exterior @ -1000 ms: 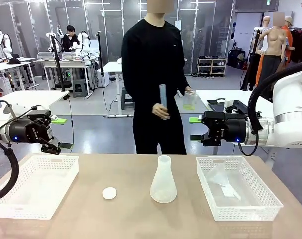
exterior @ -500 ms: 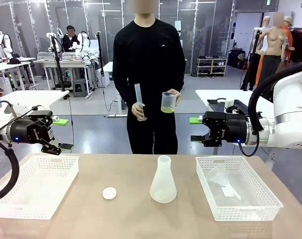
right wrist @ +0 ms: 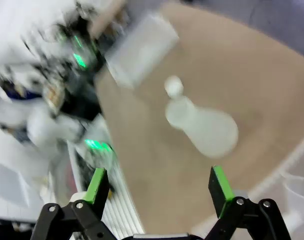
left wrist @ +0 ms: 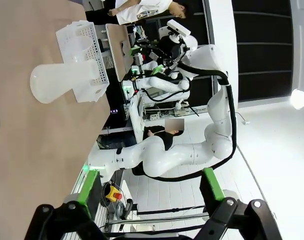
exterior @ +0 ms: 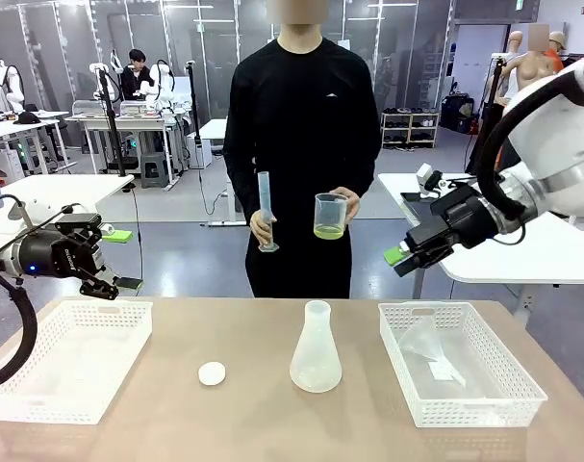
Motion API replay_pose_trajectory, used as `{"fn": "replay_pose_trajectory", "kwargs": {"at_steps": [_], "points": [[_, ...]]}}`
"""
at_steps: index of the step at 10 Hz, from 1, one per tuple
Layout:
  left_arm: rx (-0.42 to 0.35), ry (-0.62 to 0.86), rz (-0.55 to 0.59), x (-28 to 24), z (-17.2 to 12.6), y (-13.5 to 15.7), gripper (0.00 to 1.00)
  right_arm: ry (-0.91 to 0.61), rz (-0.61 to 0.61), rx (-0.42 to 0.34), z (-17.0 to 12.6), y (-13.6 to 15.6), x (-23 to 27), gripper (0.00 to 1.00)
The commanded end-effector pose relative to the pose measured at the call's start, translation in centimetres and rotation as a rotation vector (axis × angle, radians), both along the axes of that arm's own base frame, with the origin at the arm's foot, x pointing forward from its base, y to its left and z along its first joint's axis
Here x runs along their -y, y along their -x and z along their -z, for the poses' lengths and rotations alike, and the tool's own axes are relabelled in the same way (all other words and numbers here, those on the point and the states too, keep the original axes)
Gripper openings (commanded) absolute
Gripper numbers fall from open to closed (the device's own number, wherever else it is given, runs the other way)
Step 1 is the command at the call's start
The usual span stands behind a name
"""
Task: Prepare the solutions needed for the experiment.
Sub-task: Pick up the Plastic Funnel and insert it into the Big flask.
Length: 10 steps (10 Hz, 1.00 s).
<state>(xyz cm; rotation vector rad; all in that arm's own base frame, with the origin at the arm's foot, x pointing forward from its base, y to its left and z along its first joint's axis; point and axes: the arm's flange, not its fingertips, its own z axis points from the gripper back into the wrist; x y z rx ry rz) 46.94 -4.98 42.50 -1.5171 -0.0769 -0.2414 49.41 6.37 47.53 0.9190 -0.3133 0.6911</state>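
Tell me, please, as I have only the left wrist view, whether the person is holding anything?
Observer: Yes. In the front view one hand holds a beaker with a little yellow-green liquid at the bottom.
Operator: And what is in the person's free hand?
Observer: The other hand holds a tall, thin measuring cylinder upright beside the beaker; I see no liquid in it.
Operator: Is anything near my gripper?
Observer: A white basket sits at the left end of the table, just below the left gripper.
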Motion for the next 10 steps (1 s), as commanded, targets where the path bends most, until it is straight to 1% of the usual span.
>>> {"fn": "replay_pose_trajectory", "kwargs": {"at_steps": [1,2,3,7,8,9,10], "points": [[-0.001,0.013,0.008,0.0,-0.2,0.1,1.0,0.209,-0.151,0.127,0.9,-1.9,-0.5,1.0],[-0.001,0.013,0.008,0.0,-0.2,0.1,1.0,0.298,-0.145,0.117,1.1,-2.6,-0.4,1.0],[-0.001,0.013,0.008,0.0,-0.2,0.1,1.0,0.124,-0.081,0.041,-0.2,-0.7,0.1,1.0],[-0.001,0.013,0.008,0.0,-0.2,0.1,1.0,0.124,-0.081,0.041,-0.2,-0.7,0.1,1.0],[-0.001,0.013,0.008,0.0,-0.2,0.1,1.0,0.146,-0.097,0.049,-0.3,-1.4,0.1,1.0],[-0.001,0.013,0.008,0.0,-0.2,0.1,1.0,0.318,-0.25,0.145,-0.1,-3.4,0.1,1.0],[-0.001,0.013,0.008,0.0,-0.2,0.1,1.0,0.405,-0.424,0.227,0.2,-5.0,-0.6,1.0]]}}
